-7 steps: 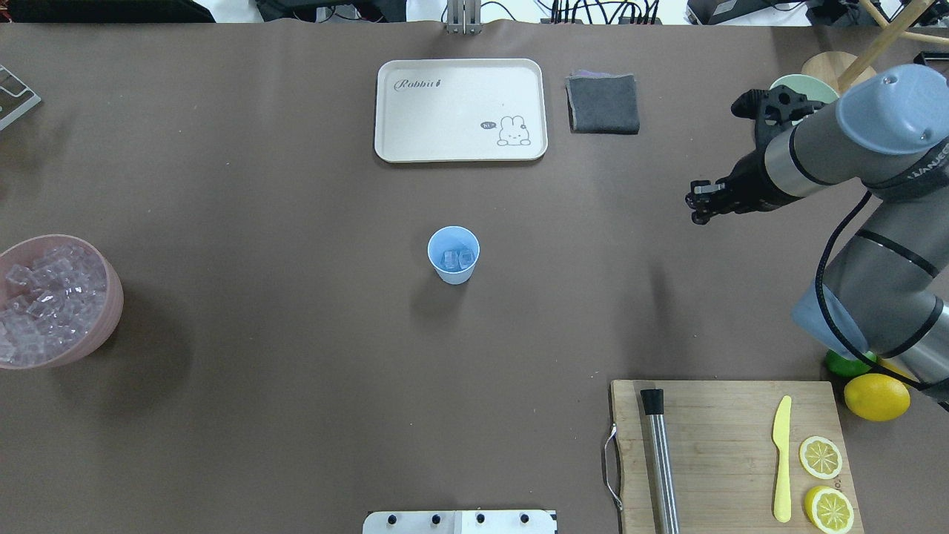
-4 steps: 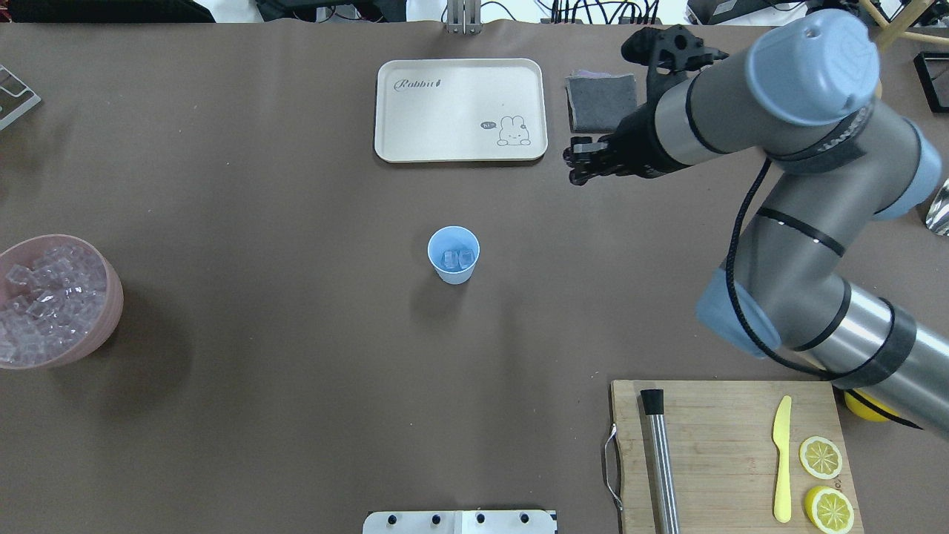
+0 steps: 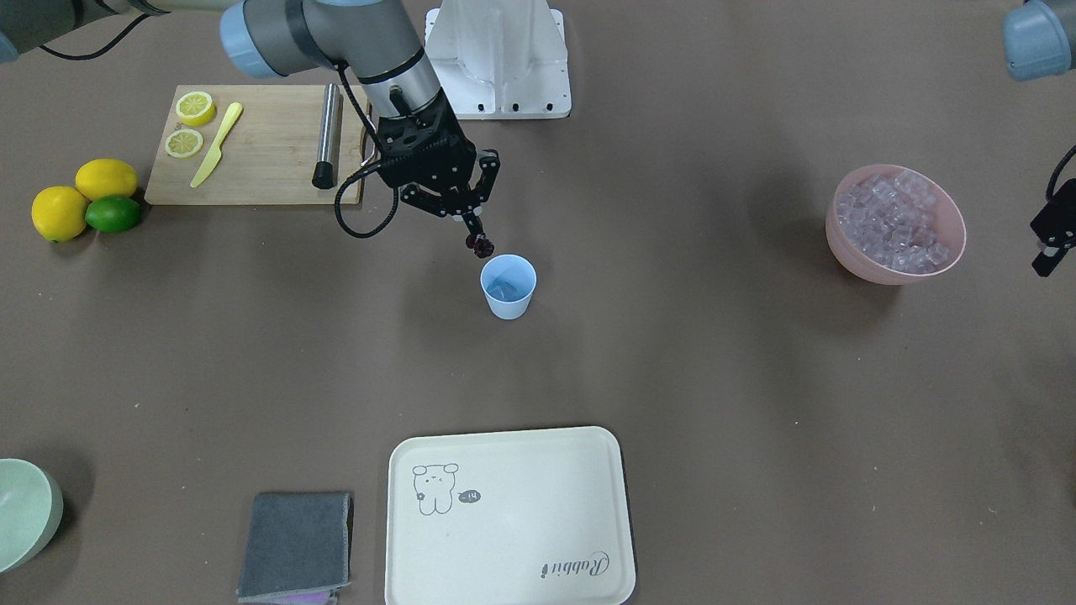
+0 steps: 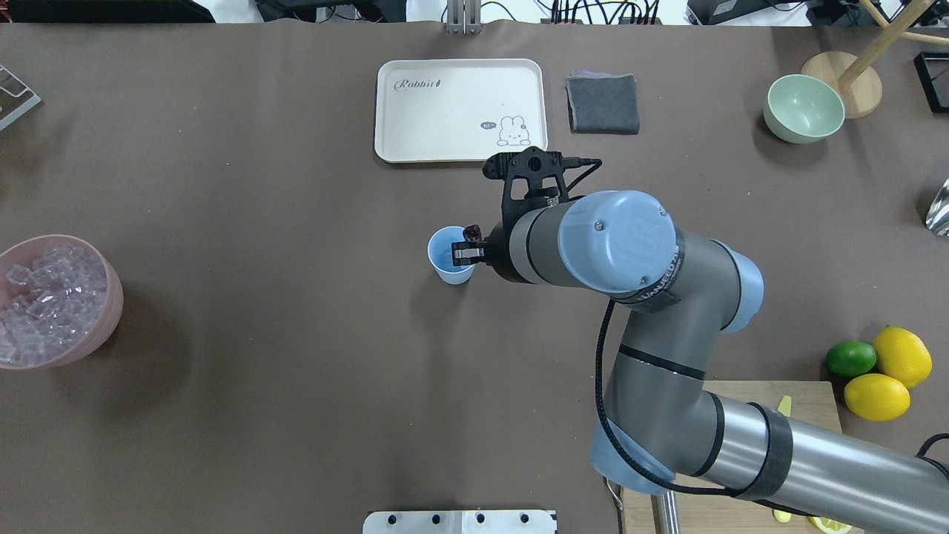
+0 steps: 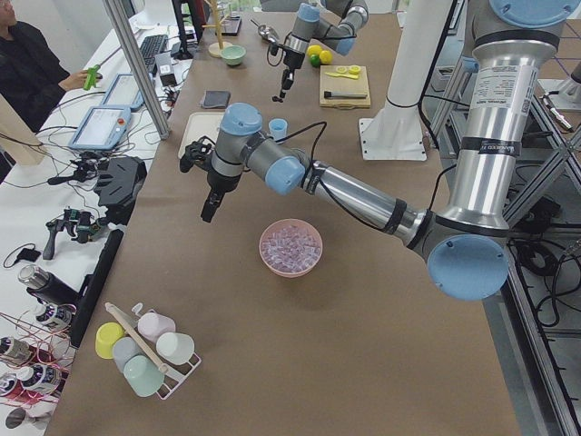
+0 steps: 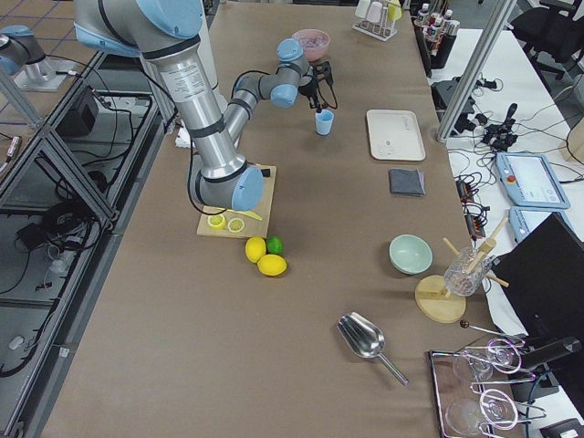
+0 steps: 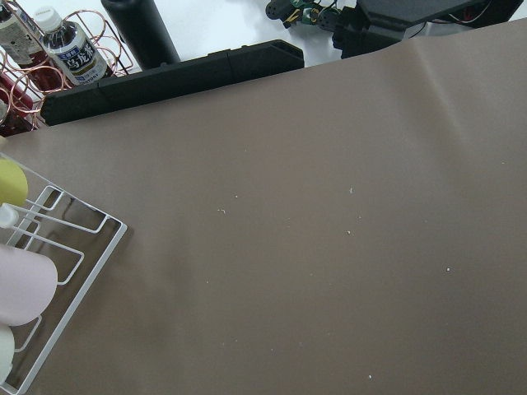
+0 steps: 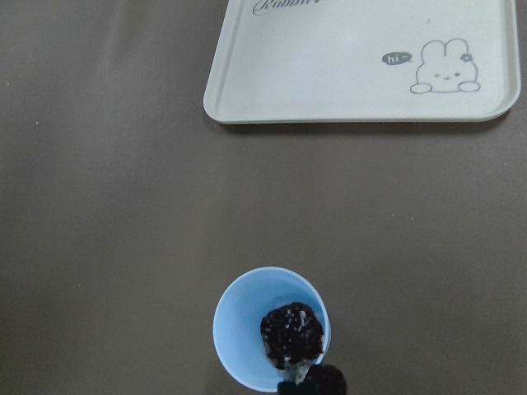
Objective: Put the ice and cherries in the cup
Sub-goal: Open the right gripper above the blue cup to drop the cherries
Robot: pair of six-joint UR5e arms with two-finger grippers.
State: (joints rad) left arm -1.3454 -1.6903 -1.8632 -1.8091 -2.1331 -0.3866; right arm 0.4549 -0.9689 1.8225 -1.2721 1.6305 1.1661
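The pale blue cup [image 3: 508,296] stands mid-table with a few ice cubes [image 3: 503,291] at its bottom. My right gripper [image 3: 476,237] is shut on a dark maroon cherry cluster [image 3: 482,246] and holds it just above the cup's rim. The right wrist view shows the cherries [image 8: 291,332] hanging over the cup's mouth [image 8: 239,329]. In the overhead view the cherries [image 4: 472,233] sit at the edge of the cup [image 4: 445,259]. More ice [image 4: 41,297] fills a pink bowl [image 3: 849,248]. My left gripper [image 3: 1049,239] hangs beside that bowl; I cannot tell whether it is open.
A cream rabbit tray [image 4: 460,110] and grey cloth [image 4: 603,104] lie beyond the cup. A mint bowl [image 4: 804,108] is far right. A cutting board [image 3: 256,155] holds lemon slices, a yellow knife and a steel rod. Lemons and a lime [image 4: 878,367] lie beside it.
My right arm has swung from the table's right side, past the grey cloth, to the cup at the centre. The mint bowl is now uncovered.
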